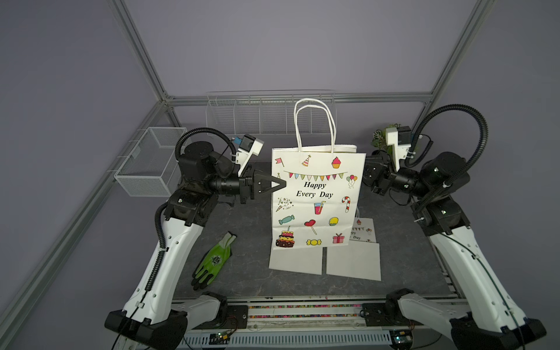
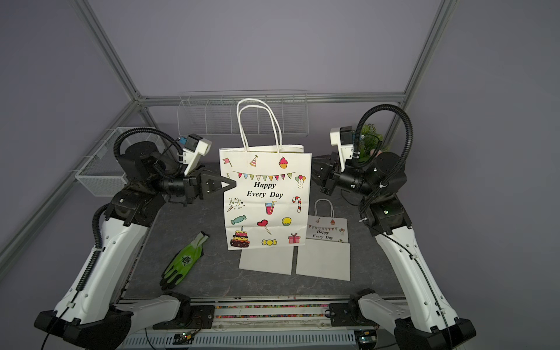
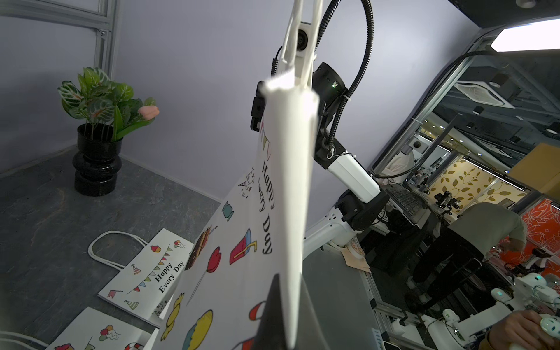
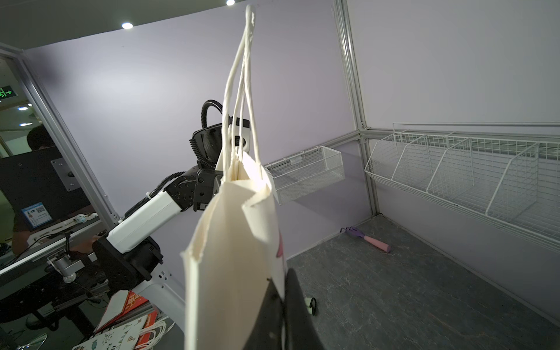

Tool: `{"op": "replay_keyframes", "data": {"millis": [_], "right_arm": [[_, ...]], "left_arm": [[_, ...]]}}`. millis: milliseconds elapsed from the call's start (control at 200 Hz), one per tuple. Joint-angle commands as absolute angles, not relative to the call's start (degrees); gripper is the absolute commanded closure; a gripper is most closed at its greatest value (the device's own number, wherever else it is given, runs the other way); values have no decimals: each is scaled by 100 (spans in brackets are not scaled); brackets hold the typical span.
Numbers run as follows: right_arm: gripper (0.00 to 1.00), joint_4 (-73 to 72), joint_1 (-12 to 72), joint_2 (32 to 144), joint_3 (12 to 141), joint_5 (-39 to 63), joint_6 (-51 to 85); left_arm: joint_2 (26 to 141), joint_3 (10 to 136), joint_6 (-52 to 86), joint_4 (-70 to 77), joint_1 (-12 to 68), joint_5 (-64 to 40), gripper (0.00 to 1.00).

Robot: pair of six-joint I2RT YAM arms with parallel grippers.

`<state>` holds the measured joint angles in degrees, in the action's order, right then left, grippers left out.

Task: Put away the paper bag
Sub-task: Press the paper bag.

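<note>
1. The paper bag (image 1: 316,197) is upright over the middle of the table (image 1: 242,218), printed face to the front and twine handles (image 1: 315,121) standing up. Its bottom is clear of the flat bags (image 1: 353,260) lying beneath it.
2. My left jaws are closed on its left side edge, above mid-height. My right jaws are hidden behind the bag in both top views. The right wrist view shows them pinched shut on the opposite edge.
3. I judge this to be the carry. My right jaws should let go next while the left keep hold, since pulling apart tears the paper and drifting together buckles it.
4. Keep it lifted, so the bottom cannot drag the flat bags.
5. The wire rack (image 1: 263,118) at the back looks the likely home. The handles could snag its rim, so I should enter from above.
</note>
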<state>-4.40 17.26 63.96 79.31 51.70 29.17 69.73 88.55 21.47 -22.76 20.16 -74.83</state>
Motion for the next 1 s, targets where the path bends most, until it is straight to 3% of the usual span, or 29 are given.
{"op": "replay_keyframes", "data": {"millis": [0,70,210,275,460,625,750,994], "right_arm": [[92,-537,1655,6319,7927,5252,2973],[78,-439,1611,6284,7927,5352,2896],[17,-205,1354,6197,7928,5676,2791],[0,-186,1242,6190,7943,5992,2825],[9,255,862,5943,7962,6270,2583],[11,304,737,5698,7942,6433,2589],[11,-449,739,5708,7781,6676,3151],[11,-589,1302,6071,7866,6623,3023]], "left_arm": [[6892,8885,2261,-2190,1988,-7385,100],[6886,8896,2276,-2189,1969,-7376,100],[6877,8937,2350,-2149,1868,-7432,100],[6885,8981,2387,-2119,1833,-7478,100],[6843,9060,2387,-2119,1743,-7619,100],[6763,8991,2381,-2110,1630,-7678,100],[6728,9035,2425,-2033,1638,-7772,100],[6746,9117,2421,-2002,1888,-7905,100]]}}
